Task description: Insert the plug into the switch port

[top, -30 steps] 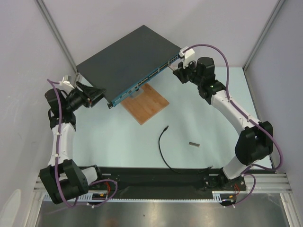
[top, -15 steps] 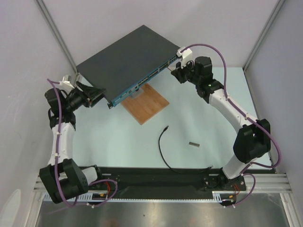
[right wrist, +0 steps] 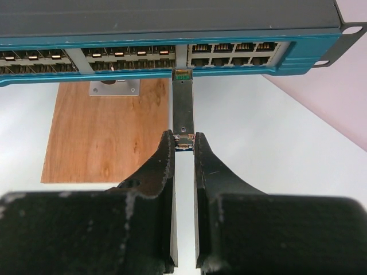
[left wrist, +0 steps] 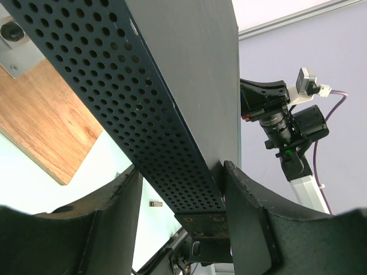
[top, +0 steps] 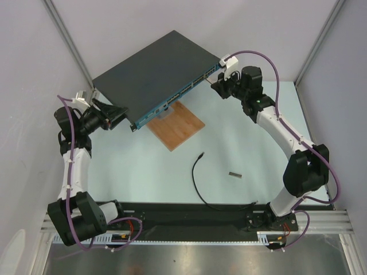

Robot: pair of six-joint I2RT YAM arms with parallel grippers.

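One plug (top: 201, 154), right at switch ports (top: 178, 95)

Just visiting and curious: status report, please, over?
Left gripper straddling switch box corner, grip unclear. Right gripper shut on grey metal piece, tip by switch ports. That piece is the plug.
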